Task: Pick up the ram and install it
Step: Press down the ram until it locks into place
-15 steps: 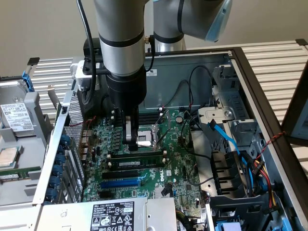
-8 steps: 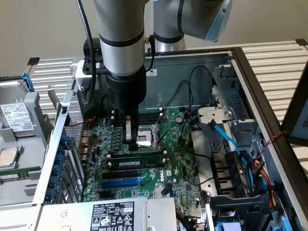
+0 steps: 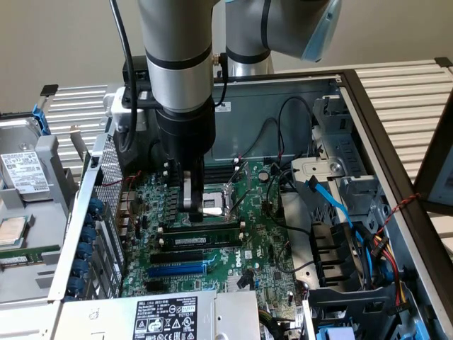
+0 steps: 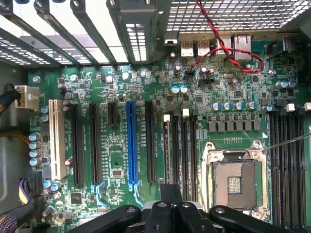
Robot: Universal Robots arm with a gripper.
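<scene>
Hovering over the motherboard [image 3: 262, 241], the gripper [image 4: 170, 206] kept its fingers closed, seemingly empty.
The ram [image 3: 200, 241] sat in a black slot near the socket [image 4: 234, 182], apparently already seated.

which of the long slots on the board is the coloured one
The blue slot, standing among black slots with a white slot further along the same row; it also shows blue in the exterior view, nearest the labelled metal box.

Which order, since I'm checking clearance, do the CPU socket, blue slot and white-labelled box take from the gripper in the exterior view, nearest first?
1. CPU socket, right beside the gripper.
2. Blue slot, lower down the board.
3. White-labelled box, at the picture's bottom edge.
</scene>
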